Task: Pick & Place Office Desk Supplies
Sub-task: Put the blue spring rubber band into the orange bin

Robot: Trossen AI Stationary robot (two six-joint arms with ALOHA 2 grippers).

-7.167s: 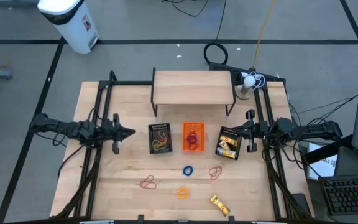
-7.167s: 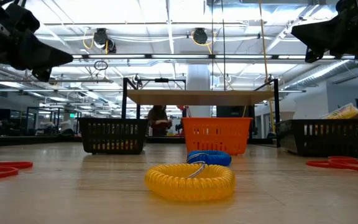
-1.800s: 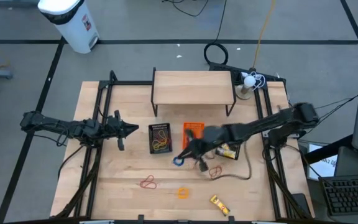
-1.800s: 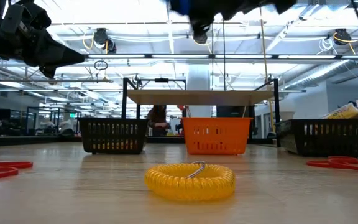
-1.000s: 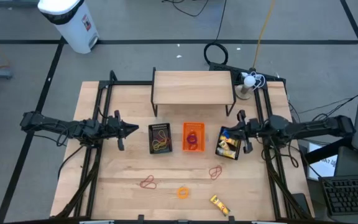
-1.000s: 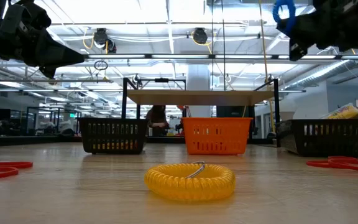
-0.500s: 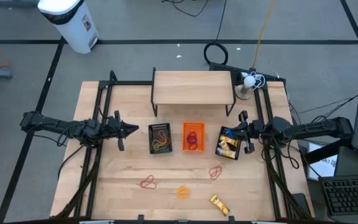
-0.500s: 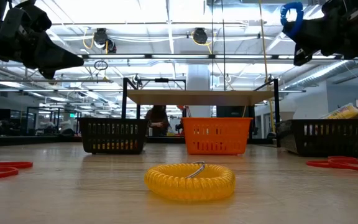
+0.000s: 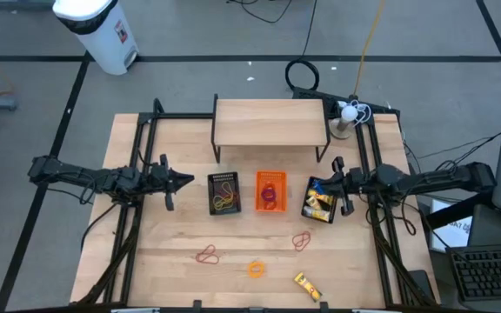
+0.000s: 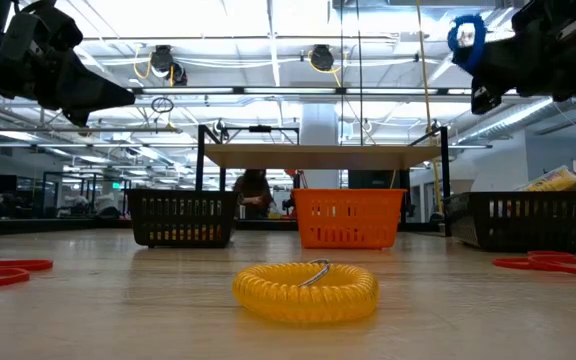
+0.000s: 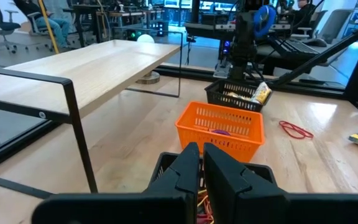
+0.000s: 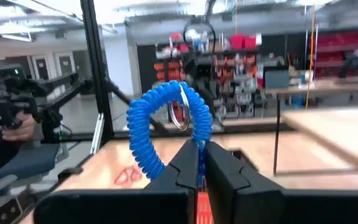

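My right gripper (image 12: 199,163) is shut on a blue coiled ring (image 12: 166,121), high above the right black mesh tray (image 9: 320,202), which holds yellow pieces. In the low view the ring (image 10: 465,35) shows at that gripper's (image 10: 480,62) tip. My left gripper (image 9: 186,181) hovers shut and empty at the table's left, beside the left black mesh tray (image 9: 224,193). On the wood lie a yellow-orange coiled ring (image 9: 256,269), red rubber bands (image 9: 207,255) and a yellow oblong piece (image 9: 308,286). My right gripper pinches the blue ring's lower arc (image 12: 199,148) between its two fingers. The fingers come about level from the table's right side. The ring stands upright beyond the fingertips, lifted clear, with a small metal loop (image 12: 179,115) hanging inside it.
An orange tray (image 9: 270,191) with red items sits between the two black trays. A low wooden shelf (image 9: 270,122) on black legs stands at the far side. Black frame rails (image 9: 137,156) run along both sides of the table.
My right gripper has kept about the same height over the right black tray, still shut on the blue ring, which stays upright and clear.
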